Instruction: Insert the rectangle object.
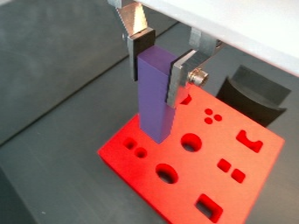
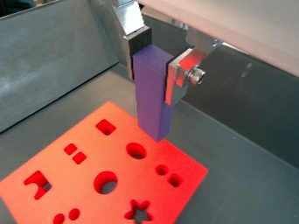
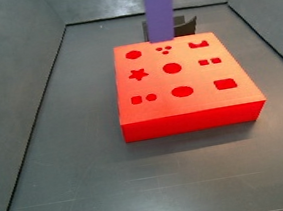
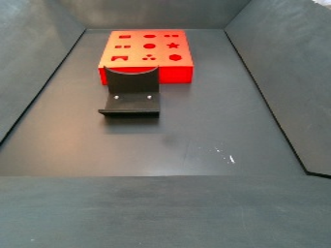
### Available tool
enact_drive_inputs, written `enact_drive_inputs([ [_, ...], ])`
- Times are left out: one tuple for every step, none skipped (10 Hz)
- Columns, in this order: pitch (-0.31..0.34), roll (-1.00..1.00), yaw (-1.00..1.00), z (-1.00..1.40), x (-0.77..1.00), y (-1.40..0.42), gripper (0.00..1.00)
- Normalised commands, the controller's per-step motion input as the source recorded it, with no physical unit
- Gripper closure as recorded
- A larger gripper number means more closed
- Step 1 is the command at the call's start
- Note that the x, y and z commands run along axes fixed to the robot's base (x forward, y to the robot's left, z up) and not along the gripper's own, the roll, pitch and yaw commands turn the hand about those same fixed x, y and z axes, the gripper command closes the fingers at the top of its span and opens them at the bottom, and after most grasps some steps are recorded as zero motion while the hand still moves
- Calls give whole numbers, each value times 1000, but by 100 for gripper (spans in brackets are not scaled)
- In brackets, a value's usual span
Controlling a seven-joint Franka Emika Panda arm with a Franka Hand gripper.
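My gripper is shut on the upper end of the rectangle object, a purple-blue bar that hangs upright between the silver fingers; both wrist views show this. The bar hangs over the red block with shaped holes. In a side view the bar comes down from above, its lower end over the far edge of the red block. In a side view the red block lies at the far end; the gripper and bar are out of that view.
The dark fixture stands on the floor just beside the red block and also shows behind the bar and in a wrist view. Grey walls enclose the floor on all sides.
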Motion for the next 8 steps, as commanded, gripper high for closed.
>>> enact_drive_inputs([
  [0,97,0,-109,1000,80,100],
  [0,86,0,-151,1000,0,100],
  [0,90,0,-163,1000,0,100],
  [0,99,0,-194,1000,0,100],
  [0,97,0,-223,1000,0,100],
  [0,134,0,-291,1000,0,100],
  [-80,70,66,-277,880,0,100],
  [-110,0,163,-480,731,-57,100],
])
